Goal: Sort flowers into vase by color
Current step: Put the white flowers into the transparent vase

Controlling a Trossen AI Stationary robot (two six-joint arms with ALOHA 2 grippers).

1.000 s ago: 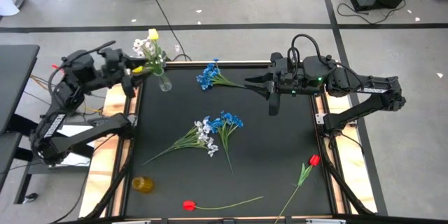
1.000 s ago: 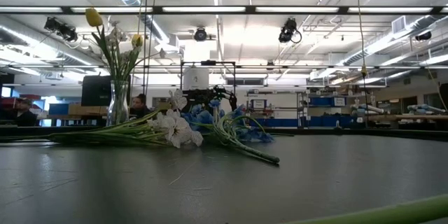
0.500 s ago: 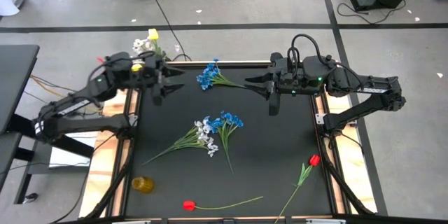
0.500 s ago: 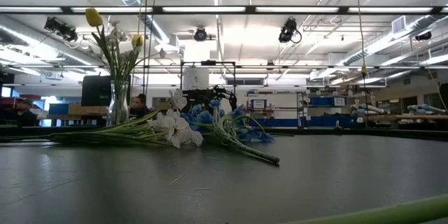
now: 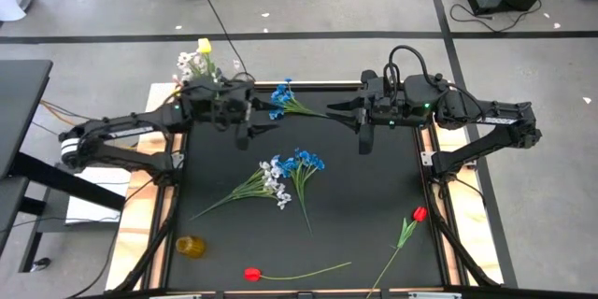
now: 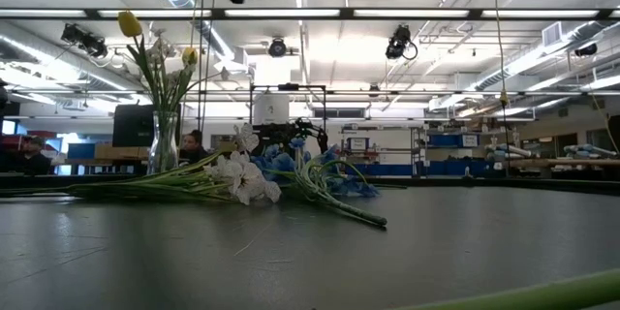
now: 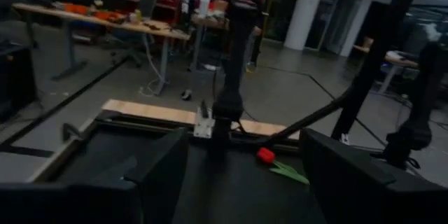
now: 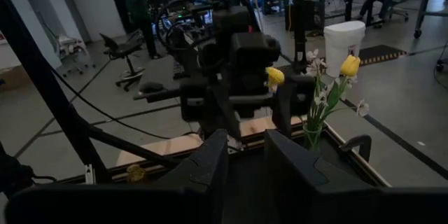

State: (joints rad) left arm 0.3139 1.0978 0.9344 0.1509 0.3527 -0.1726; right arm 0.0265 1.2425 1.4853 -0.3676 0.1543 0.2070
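Near the back edge of the table (image 5: 374, 196), the left gripper (image 5: 254, 130) hangs with its fingers apart and nothing in them. The right gripper (image 5: 348, 115) waits by the back right corner, fingers a little apart, empty. A vase (image 6: 163, 141) at the back left corner holds yellow and white flowers (image 6: 145, 44). Blue and white flowers (image 5: 285, 173) lie mid-table; red tulips (image 5: 416, 216) lie near the front edge

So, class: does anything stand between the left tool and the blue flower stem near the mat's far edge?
Nothing visible does. The left tool, open and empty, hangs just beside the blue flower stem, with only bare black mat between them. The vase stands behind the arm.
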